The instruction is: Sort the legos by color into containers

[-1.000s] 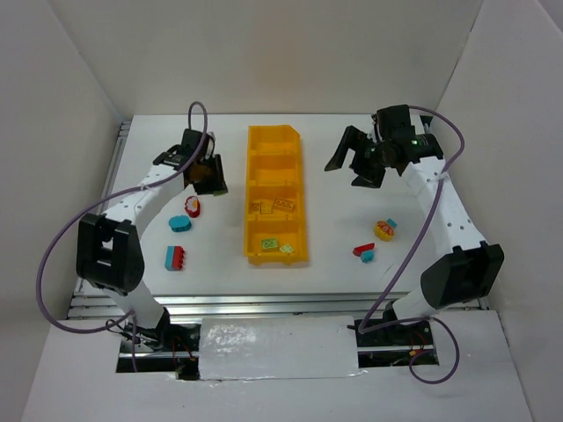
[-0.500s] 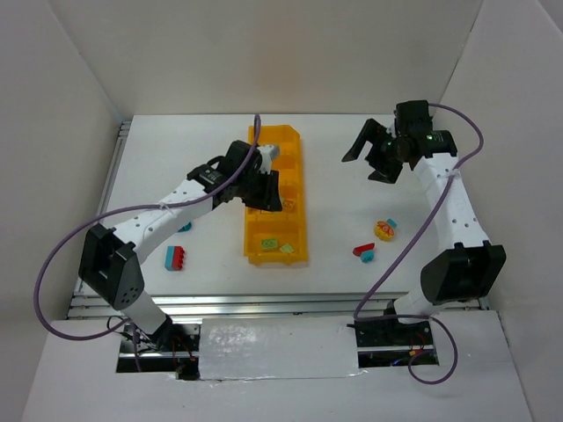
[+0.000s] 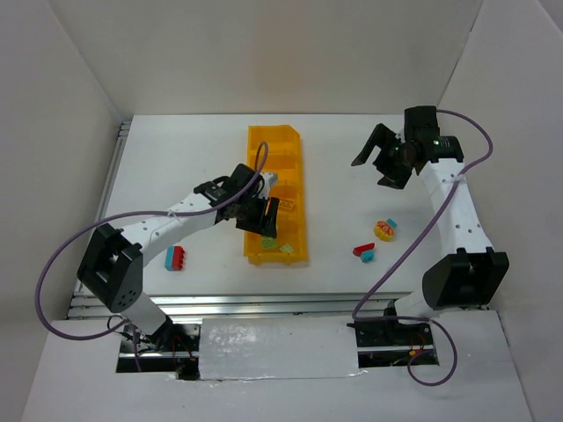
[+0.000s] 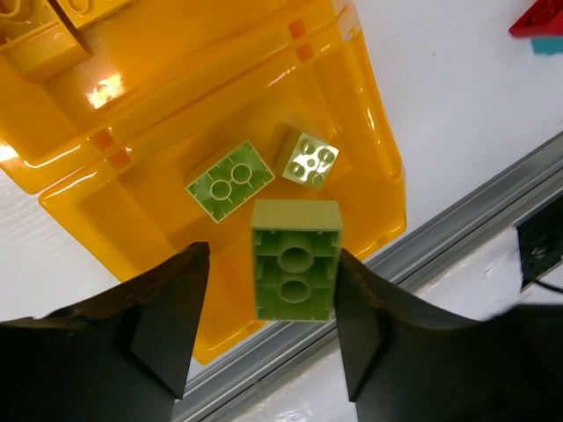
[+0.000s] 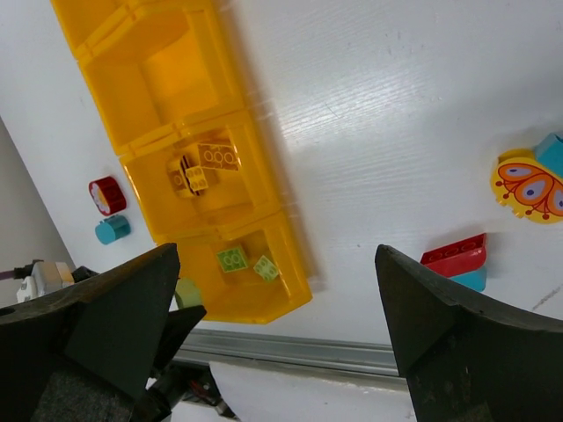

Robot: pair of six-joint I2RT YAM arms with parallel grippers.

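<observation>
Third green brick poised over the end compartment, sorting roughly half done

The green brick (image 4: 295, 272) hangs between the left pincer's (image 4: 271, 264) spread jaws above the bin's (image 4: 378, 176) nearest compartment, where two greens lie. Yellows sit next door. Red and teal bricks (image 3: 363, 251) wait on the worktop (image 3: 334, 202). The right pincer (image 3: 378, 165) is open and empty.

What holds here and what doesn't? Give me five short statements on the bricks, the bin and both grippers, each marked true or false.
1. The right gripper is open and holds nothing. True.
2. The nearest compartment of the bin holds two light green bricks. True.
3. The left gripper hangs over bare table. False: it is over the bin.
4. The yellow bricks share a compartment with the green ones. False: they lie in the next compartment.
5. Red and teal bricks lie together on the table outside the bin. True.
</observation>
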